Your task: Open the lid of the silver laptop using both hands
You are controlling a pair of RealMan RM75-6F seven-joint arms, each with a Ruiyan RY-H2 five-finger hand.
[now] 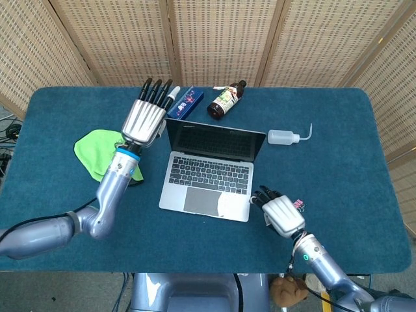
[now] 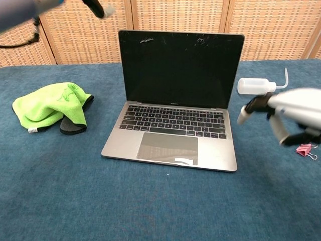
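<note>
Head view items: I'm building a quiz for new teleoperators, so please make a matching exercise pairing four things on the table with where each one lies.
Things:
1. green cloth
2. brown bottle
3. white squeeze bottle
4. pink binder clip

Places:
A. right of the laptop's screen
B. beside the right hand
C. left of the silver laptop, under the left arm
D. behind the laptop, lying on its side

Pairs: 1-C, 2-D, 3-A, 4-B

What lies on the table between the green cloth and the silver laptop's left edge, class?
Nothing: in the chest view, bare blue tabletop separates the green cloth from the silver laptop. In the head view, the left hand's forearm crosses above the cloth.
</note>
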